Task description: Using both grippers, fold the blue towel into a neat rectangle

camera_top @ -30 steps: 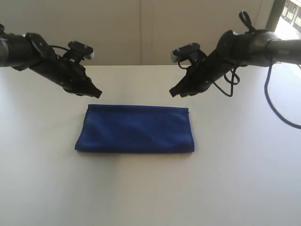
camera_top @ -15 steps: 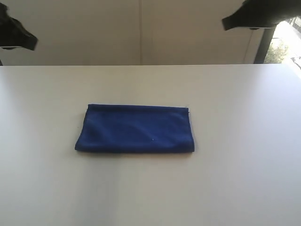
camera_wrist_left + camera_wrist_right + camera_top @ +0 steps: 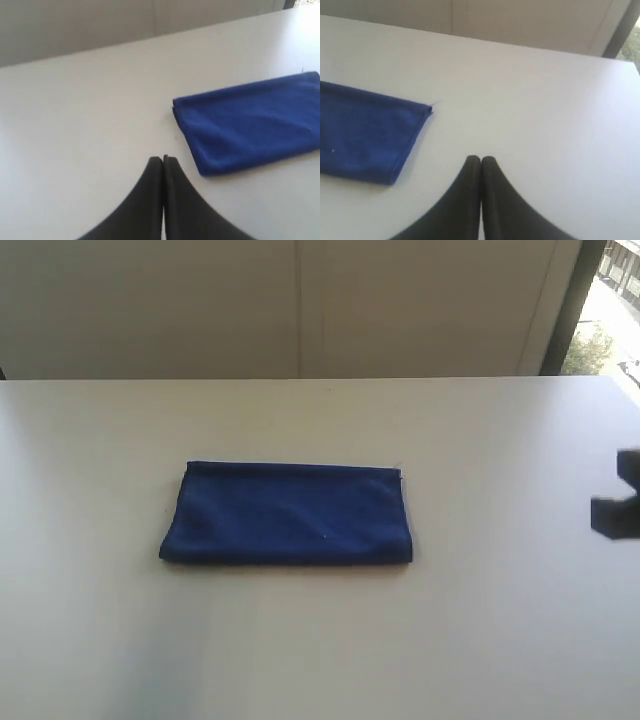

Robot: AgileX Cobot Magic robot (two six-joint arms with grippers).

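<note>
The blue towel (image 3: 288, 513) lies folded into a flat rectangle on the white table (image 3: 320, 640), a little left of the middle. Its left end shows in the left wrist view as the towel (image 3: 250, 122), its right end in the right wrist view as the towel (image 3: 367, 132). My left gripper (image 3: 163, 159) is shut with nothing in it, off the towel's left end over bare table. My right gripper (image 3: 481, 158) is shut and empty too, off the towel's right end. In the exterior view only a dark blurred piece of the right arm (image 3: 617, 510) shows at the right edge.
A beige wall (image 3: 300, 305) runs behind the table's far edge. A dark window frame (image 3: 565, 305) with daylight stands at the back right.
Both arms have pulled back from above the towel's far corners and left the exterior view, apart from a blurred piece at the right edge. The towel has not moved.
</note>
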